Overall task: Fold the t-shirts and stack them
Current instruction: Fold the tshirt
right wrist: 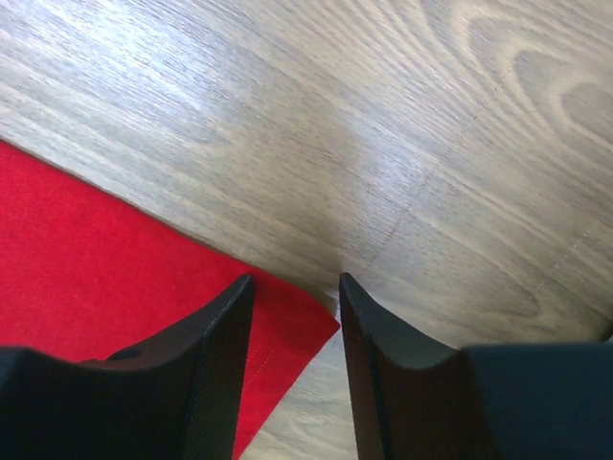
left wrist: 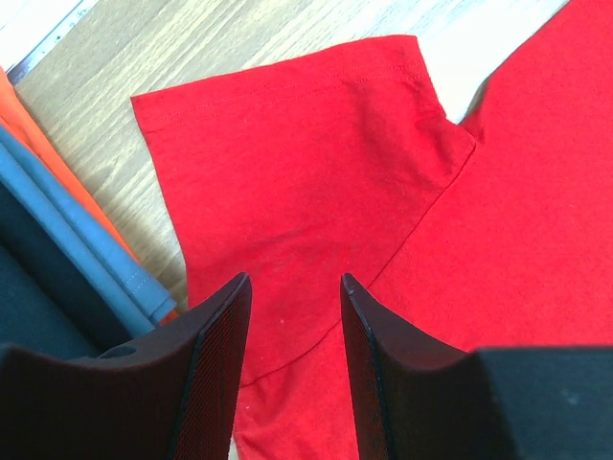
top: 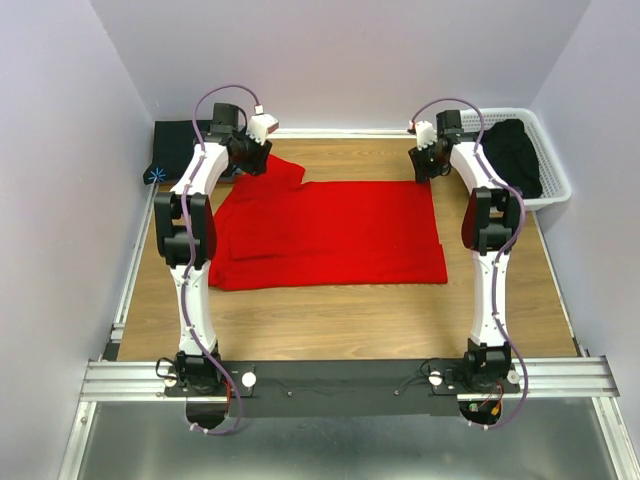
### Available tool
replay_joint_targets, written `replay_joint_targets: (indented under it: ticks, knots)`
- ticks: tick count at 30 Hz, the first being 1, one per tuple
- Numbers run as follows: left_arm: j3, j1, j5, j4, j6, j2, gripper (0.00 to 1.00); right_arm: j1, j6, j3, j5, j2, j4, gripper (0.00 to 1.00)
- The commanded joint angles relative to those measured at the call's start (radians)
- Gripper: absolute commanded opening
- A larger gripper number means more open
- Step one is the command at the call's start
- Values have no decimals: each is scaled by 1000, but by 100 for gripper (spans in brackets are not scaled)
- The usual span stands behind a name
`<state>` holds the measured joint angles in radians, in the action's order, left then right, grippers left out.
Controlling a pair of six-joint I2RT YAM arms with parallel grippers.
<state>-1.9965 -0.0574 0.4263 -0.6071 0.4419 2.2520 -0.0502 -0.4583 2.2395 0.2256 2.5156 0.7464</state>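
Note:
A red t-shirt (top: 330, 232) lies flat on the wooden table, its sleeve (left wrist: 297, 144) spread at the far left. My left gripper (top: 252, 158) is open just above the sleeve seam (left wrist: 402, 240), empty. My right gripper (top: 424, 168) is open over the shirt's far right corner (right wrist: 306, 321), which lies between the jaws. A black shirt (top: 514, 152) lies crumpled in the white basket. Folded dark cloth (top: 178, 145) sits at the far left.
The white lattice basket (top: 556, 165) stands at the far right beside the right arm. A stack of folded orange, blue and dark cloth (left wrist: 67, 240) lies close to the left gripper. Side walls enclose the table; bare wood (top: 340, 320) lies in front of the red shirt.

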Motion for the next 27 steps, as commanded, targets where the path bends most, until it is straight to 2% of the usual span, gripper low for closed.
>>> replay_joint_targets:
  ticks: [1,4,15,23,24,27]
  knots:
    - [-33,10,-20,-3,6,27,51,9,-16,-18,-8,63,2,42]
    - [-68,14,-31,-14,3,46,51,19,-6,-79,4,49,4,29]
    - [-133,21,-31,-20,-15,112,51,41,20,-166,70,6,25,0]
    - [-154,21,-72,-17,-3,149,51,41,32,-149,101,-26,36,2]
    - [-154,21,-72,-16,-5,149,51,41,35,-146,97,-32,33,15]
    - [-151,21,-64,-16,-8,149,50,41,49,-124,84,-37,31,40]
